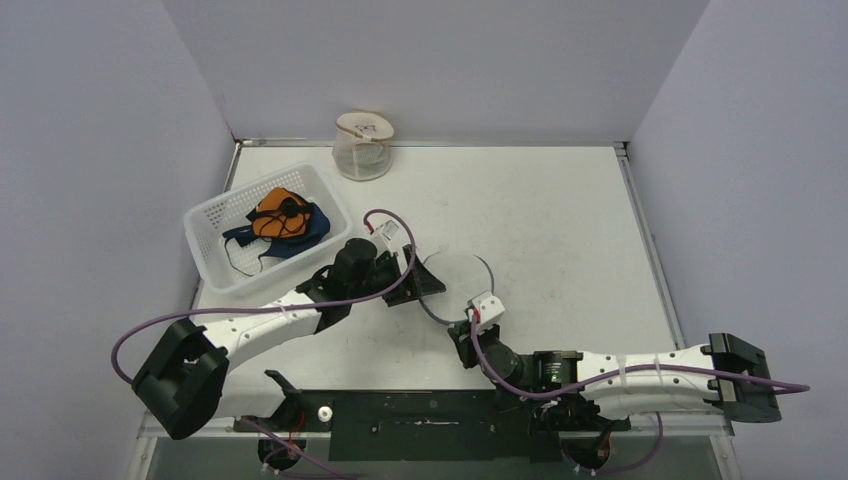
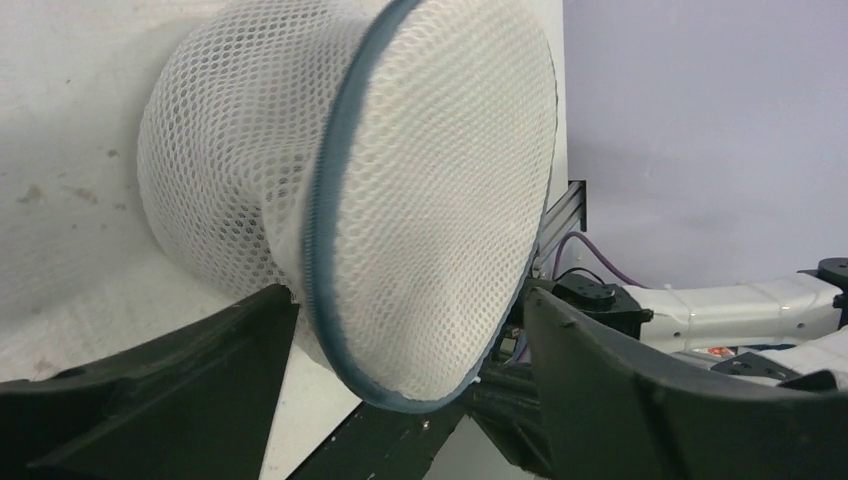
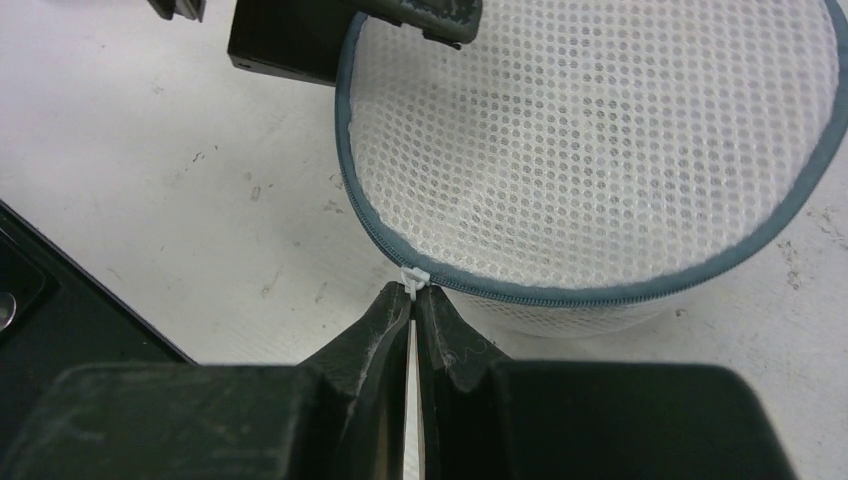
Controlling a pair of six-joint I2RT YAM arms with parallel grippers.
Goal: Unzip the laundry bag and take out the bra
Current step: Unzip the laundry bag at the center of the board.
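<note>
The white mesh laundry bag (image 1: 455, 285) with a blue-grey zipper rim lies mid-table; it fills the left wrist view (image 2: 400, 200) and the right wrist view (image 3: 600, 150). My right gripper (image 3: 413, 292) is shut on the white zipper pull (image 3: 415, 277) at the bag's near rim. My left gripper (image 2: 410, 350) is open, its jaws on either side of the bag's left edge, seen in the top view (image 1: 415, 280). An orange and blue bra (image 1: 282, 222) lies in the white basket (image 1: 215, 260). Whatever is inside the bag is hidden.
A white mesh laundry bag with a beige rim stands at the table's back edge. The white basket sits at the left. A black plate (image 1: 430, 425) runs along the near edge between the arm bases.
</note>
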